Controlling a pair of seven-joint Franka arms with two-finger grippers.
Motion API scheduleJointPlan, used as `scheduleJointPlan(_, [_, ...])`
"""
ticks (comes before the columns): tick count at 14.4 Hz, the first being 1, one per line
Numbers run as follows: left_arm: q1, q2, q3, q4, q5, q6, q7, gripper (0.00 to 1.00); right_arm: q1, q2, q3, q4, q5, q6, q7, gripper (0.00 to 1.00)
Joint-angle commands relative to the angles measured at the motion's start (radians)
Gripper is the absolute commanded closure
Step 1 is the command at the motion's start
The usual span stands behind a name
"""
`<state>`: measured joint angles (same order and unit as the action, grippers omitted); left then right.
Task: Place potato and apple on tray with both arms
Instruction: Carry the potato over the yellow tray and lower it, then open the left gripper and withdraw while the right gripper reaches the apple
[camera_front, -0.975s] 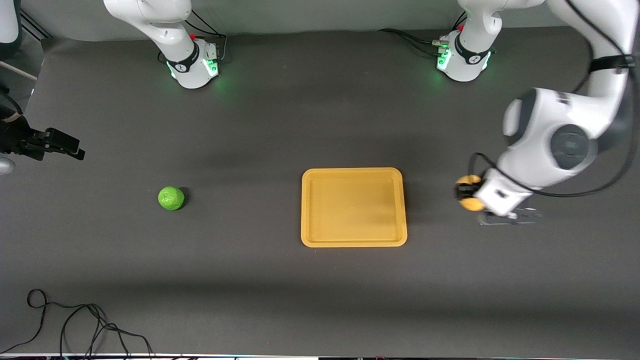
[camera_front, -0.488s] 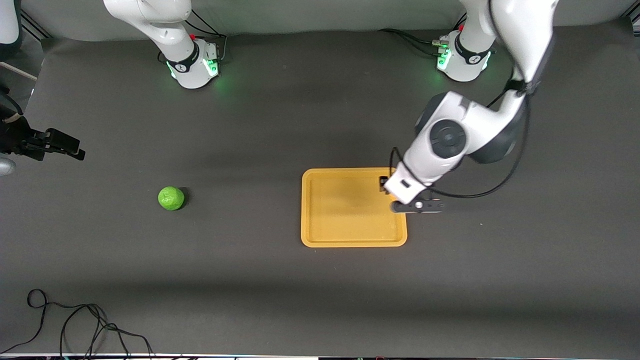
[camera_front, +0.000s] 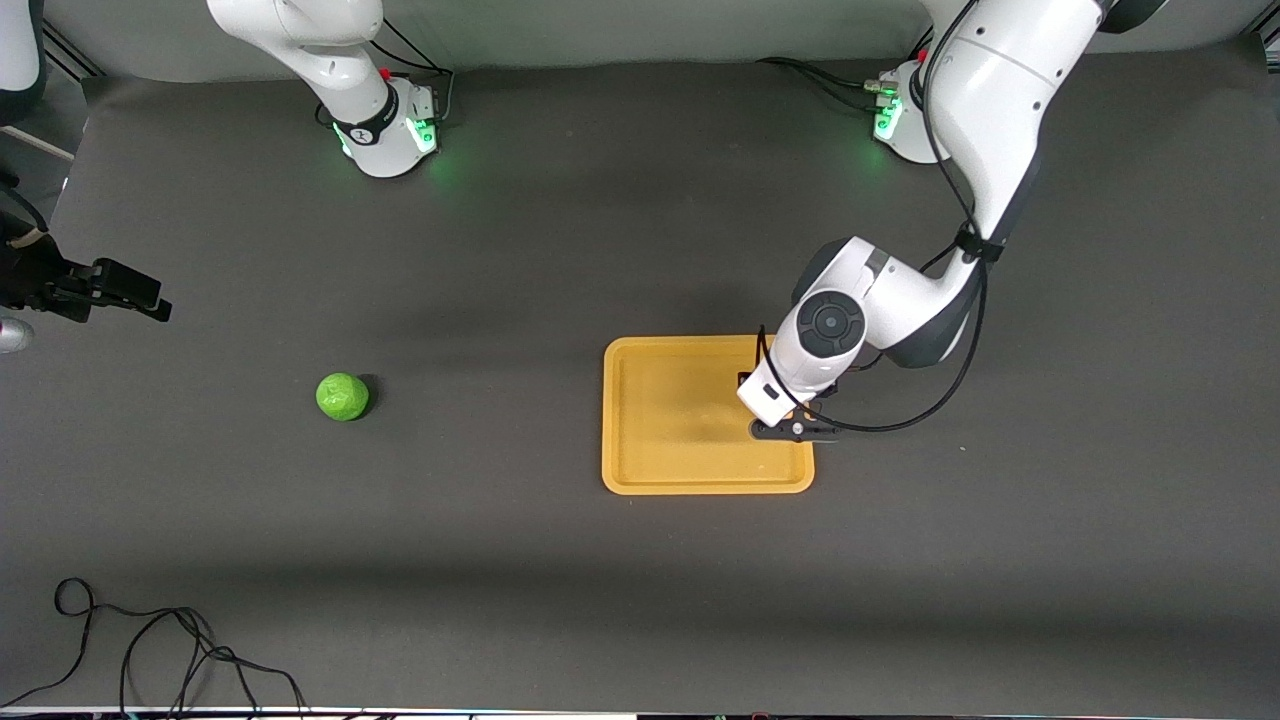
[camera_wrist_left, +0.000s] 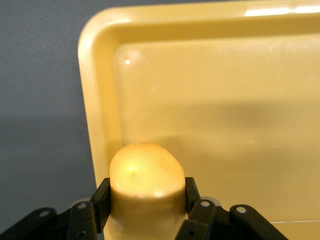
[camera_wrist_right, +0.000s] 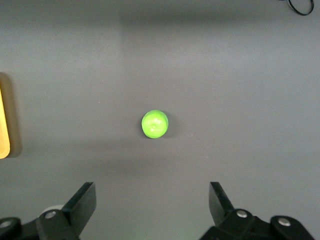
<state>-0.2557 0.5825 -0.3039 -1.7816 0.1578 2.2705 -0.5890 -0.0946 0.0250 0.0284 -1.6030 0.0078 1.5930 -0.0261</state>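
Observation:
My left gripper (camera_wrist_left: 146, 194) is shut on the yellow-tan potato (camera_wrist_left: 146, 182) and holds it just over the orange-yellow tray (camera_wrist_left: 97, 100), inside the rim at the tray's end toward the left arm. In the front view the left wrist (camera_front: 790, 385) covers the potato above the tray (camera_front: 700, 482). The green apple (camera_front: 342, 396) lies on the dark table toward the right arm's end and shows in the right wrist view (camera_wrist_right: 155, 124). My right gripper (camera_wrist_right: 152, 202) is open and empty, high above the table, and sits at the front view's edge (camera_front: 125, 290).
A loose black cable (camera_front: 150, 640) lies at the table's near corner toward the right arm's end and shows in the right wrist view (camera_wrist_right: 302, 6). The two arm bases (camera_front: 385, 130) (camera_front: 925, 125) stand along the back edge. A strip of tray rim (camera_wrist_right: 4, 130) shows beside the apple.
My left arm has swung with the potato from the table beside the tray to over the tray's end, then a little farther in. The right arm and the apple have not moved.

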Motion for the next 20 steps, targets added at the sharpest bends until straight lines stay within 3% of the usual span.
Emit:
scheduleJointPlan(1, [-0.02,0.02,0.012,0.025,0.04,-0.006,-0.029,0.76,-0.005,0.007,0.002,0.015,-0.003,-0.01,-0.021,0.0])
scheduleJointPlan(8, [-0.02,0.049,0.016,0.024,0.055,0.034,-0.029,0.63,-0.004,0.007,0.002,0.017,-0.005,-0.01,-0.021,0.0])
scheduleJointPlan(9, [-0.02,0.05,0.017,0.024,0.057,0.035,-0.028,0.42,-0.004,0.006,0.004,0.015,-0.005,-0.011,-0.023,0.0])
scheduleJointPlan(10, [-0.019,0.05,0.017,0.024,0.057,0.035,-0.026,0.08,-0.002,-0.013,0.002,-0.003,-0.005,-0.018,-0.026,0.0])
scheduleJointPlan(11, [-0.019,0.05,0.017,0.024,0.057,0.035,-0.026,0.0,-0.001,-0.025,0.002,-0.023,-0.005,-0.025,-0.029,0.0])
scheduleJointPlan(15, [-0.014,0.019,0.016,0.022,0.055,0.011,-0.031,0.0,0.022,-0.14,0.002,-0.174,-0.005,0.042,-0.029,0.0])
scheduleJointPlan(20, [0.035,-0.191,0.017,0.025,0.054,-0.132,-0.014,0.0,0.029,-0.175,0.002,-0.287,-0.005,0.135,-0.058,0.0])
